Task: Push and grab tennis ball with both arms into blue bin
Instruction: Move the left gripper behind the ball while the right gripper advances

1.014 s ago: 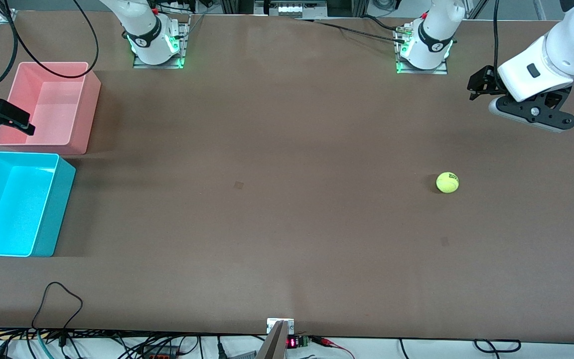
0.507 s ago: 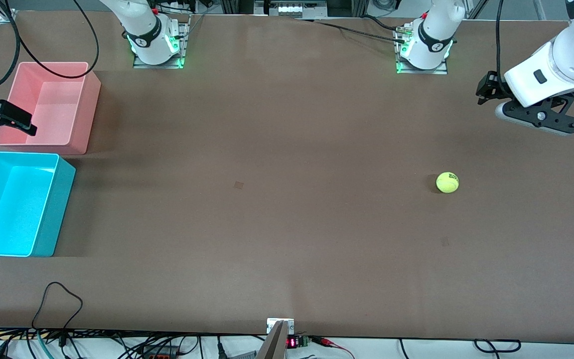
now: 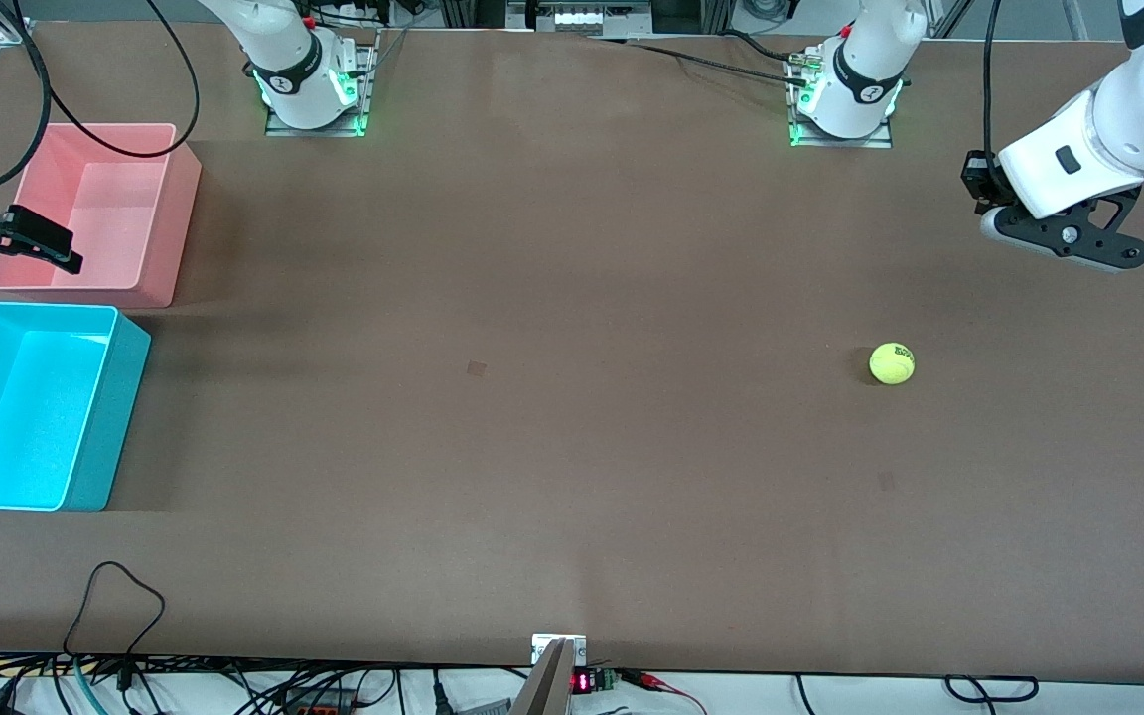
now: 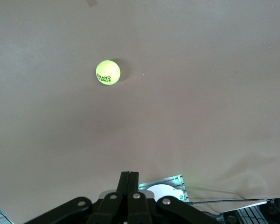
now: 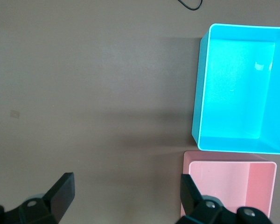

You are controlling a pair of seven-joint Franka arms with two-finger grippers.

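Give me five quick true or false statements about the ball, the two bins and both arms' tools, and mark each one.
1. The tennis ball lies on the bare table, touching neither tool. True.
2. The left tool is open. False: its fingers are pressed together, with nothing between them.
3. The right tool is up over the pink bin, open and empty. True.
4. The ball already sits in the blue bin. False: the blue bin is empty, and the ball is at the left arm's end of the table.
5. The pink bin is nearer the front camera than the blue bin. False: the blue bin is nearer.
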